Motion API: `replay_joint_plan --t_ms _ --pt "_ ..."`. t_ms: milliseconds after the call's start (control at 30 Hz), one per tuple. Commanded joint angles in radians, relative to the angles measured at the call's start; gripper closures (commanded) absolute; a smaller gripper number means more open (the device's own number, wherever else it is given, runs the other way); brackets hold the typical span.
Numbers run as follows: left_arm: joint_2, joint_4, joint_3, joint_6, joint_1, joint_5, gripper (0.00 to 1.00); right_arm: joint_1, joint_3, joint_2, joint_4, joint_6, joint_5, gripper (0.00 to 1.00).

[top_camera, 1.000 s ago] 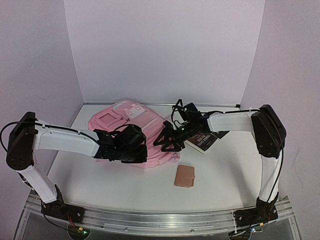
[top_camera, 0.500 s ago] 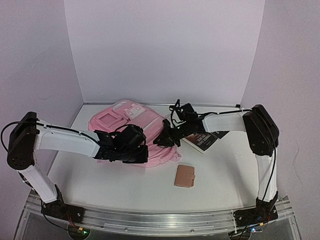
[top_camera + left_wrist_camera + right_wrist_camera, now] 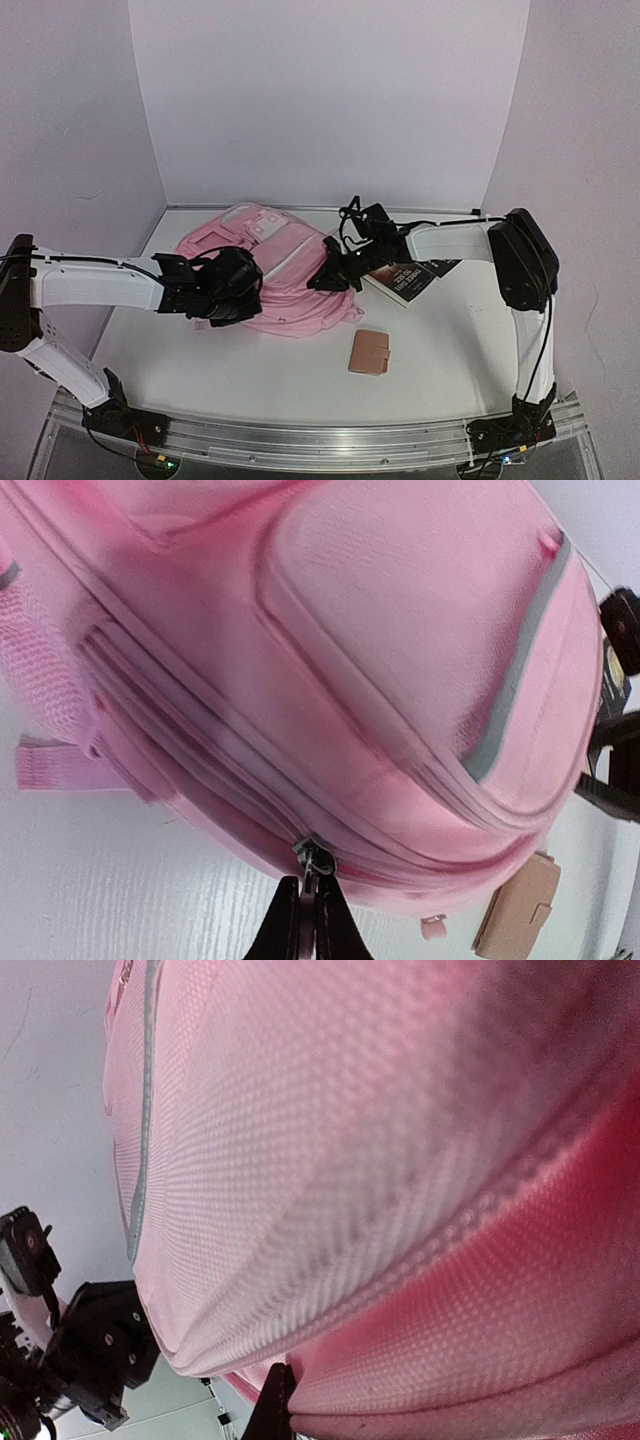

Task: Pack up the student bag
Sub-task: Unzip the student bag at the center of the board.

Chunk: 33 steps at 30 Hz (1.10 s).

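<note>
The student bag (image 3: 285,275), large, pink and soft, lies flat in the middle of the table. It fills the left wrist view (image 3: 380,660) and the right wrist view (image 3: 380,1160). My left gripper (image 3: 308,900) is shut on the metal zip pull (image 3: 313,860) at the bag's near edge; from above it (image 3: 250,298) sits at the bag's left front. My right gripper (image 3: 320,282) is shut on a fold of the bag's fabric at its right side, and in its own view (image 3: 280,1405) only a dark fingertip (image 3: 272,1410) shows under the cloth.
A tan wallet (image 3: 370,352) lies in front of the bag, also seen in the left wrist view (image 3: 515,920). A black book (image 3: 405,280) with white lettering lies under the right arm. White walls close in the back and both sides.
The right gripper went from open to shut on the bag's fabric. The left arm drew back to the left with the zip pull held, and the bag's near edge stretched out.
</note>
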Motion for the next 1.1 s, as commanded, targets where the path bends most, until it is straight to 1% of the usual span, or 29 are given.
replay_joint_plan --t_ms 0,100,233,367,467,567,700,733,767,867,900,967,1033,1067 --pt "-0.132 -0.231 -0.077 -0.107 0.09 -0.137 1.0 -0.062 0.023 -0.042 -0.119 -0.119 0.076 1.0" --pt "-0.173 -0.211 -0.096 -0.075 0.153 -0.148 1.0 -0.066 0.025 -0.045 -0.143 -0.147 0.079 1.0" --pt "-0.203 -0.191 -0.087 0.014 0.25 -0.138 1.0 -0.069 0.026 -0.053 -0.158 -0.168 0.073 1.0" --pt "-0.193 -0.086 -0.084 0.155 0.383 -0.038 1.0 -0.054 0.012 -0.066 -0.154 -0.174 0.039 1.0" --pt "-0.118 -0.014 -0.049 0.248 0.472 0.046 1.0 -0.002 0.007 -0.072 -0.134 -0.178 0.024 1.0" --pt "-0.004 0.011 0.033 0.322 0.515 0.089 1.0 0.065 0.014 -0.063 -0.07 -0.141 0.017 1.0" --pt "0.115 0.047 0.135 0.406 0.575 0.167 1.0 0.142 0.071 -0.031 -0.018 -0.084 0.021 1.0" --pt "0.129 0.051 0.16 0.428 0.59 0.187 1.0 0.16 0.09 -0.026 -0.013 -0.076 0.018 0.98" --pt "0.144 0.045 0.185 0.443 0.598 0.195 1.0 0.172 0.1 -0.024 -0.004 -0.068 0.012 0.93" --pt "0.158 0.009 0.24 0.472 0.608 0.191 0.95 0.183 0.118 -0.032 0.019 -0.058 -0.023 0.66" --pt "0.15 -0.001 0.245 0.475 0.609 0.191 0.9 0.179 0.125 -0.038 0.019 -0.066 -0.03 0.6" --pt "0.112 -0.012 0.243 0.477 0.609 0.2 0.79 0.158 0.126 -0.064 0.014 -0.091 -0.044 0.52" --pt "0.061 -0.005 0.216 0.475 0.609 0.229 0.63 0.115 0.106 -0.091 0.01 -0.112 -0.059 0.47" --pt "0.033 0.003 0.191 0.474 0.609 0.251 0.58 0.08 0.098 -0.101 0.005 -0.12 -0.07 0.45"
